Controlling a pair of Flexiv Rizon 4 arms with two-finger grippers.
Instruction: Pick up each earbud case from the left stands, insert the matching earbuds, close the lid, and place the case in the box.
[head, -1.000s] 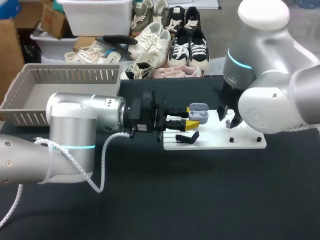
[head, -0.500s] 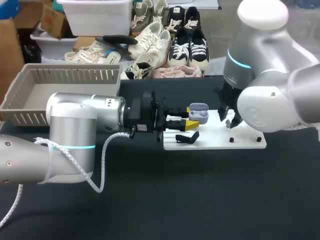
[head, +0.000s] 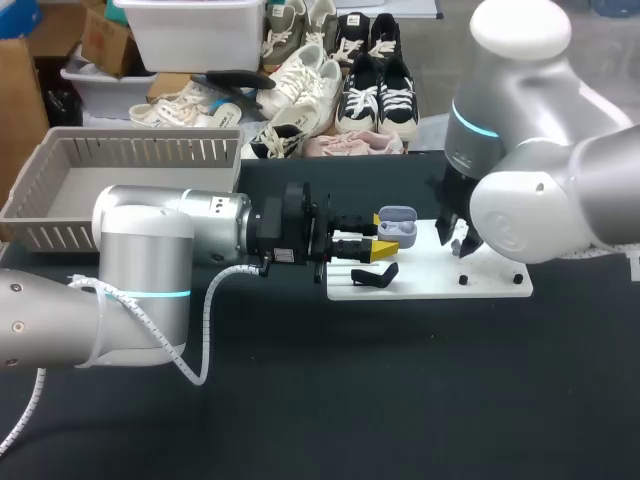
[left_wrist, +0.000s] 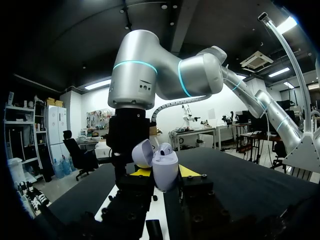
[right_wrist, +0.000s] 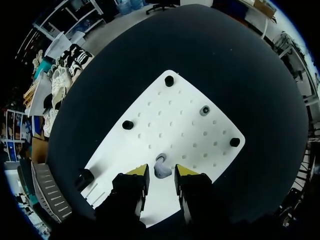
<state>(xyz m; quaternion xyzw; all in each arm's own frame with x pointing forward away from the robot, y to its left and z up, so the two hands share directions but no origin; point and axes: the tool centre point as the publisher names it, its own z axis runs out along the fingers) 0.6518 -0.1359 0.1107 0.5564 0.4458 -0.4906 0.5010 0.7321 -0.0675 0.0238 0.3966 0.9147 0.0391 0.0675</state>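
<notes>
Gripping, left claw (head: 386, 234): shut from both sides on the lilac earbud case (head: 397, 226), held at the left edge of the white board (head: 440, 287), above the black bench (head: 400, 400).
Case lid (left_wrist: 141, 152): stood open, tipped back; something pale and rounded sat in the mouth of the case in the left wrist view, judged to be one earbud already seated, though not certain.
Right claw (right_wrist: 161, 171): fingers narrowly apart, held nothing, poised over the board with the loose earbud (right_wrist: 161, 166) lying on the board between and just ahead of the yellow tips; touching it or not, could not be told.
Done so far: case off its stand and open in the left claw; black stand (head: 375, 273) beside that claw carried nothing.
Left to do, as judged: grasp of the loose earbud, insertion into the open case, lid shut, case carried over to the grey box (head: 30, 195), well apart at the bench's far left.
Box contents: no case seen inside from the head view, so judged nowhere near finished; first case not yet completed.
Counts: earbud cases, one; loose earbuds on the board, one; black stands in plain sight, one; boxes, one; boards, one; claws, two; small studs (right_wrist: 169, 80) on the board, four in the right wrist view, one of them paler than the rest.
</notes>
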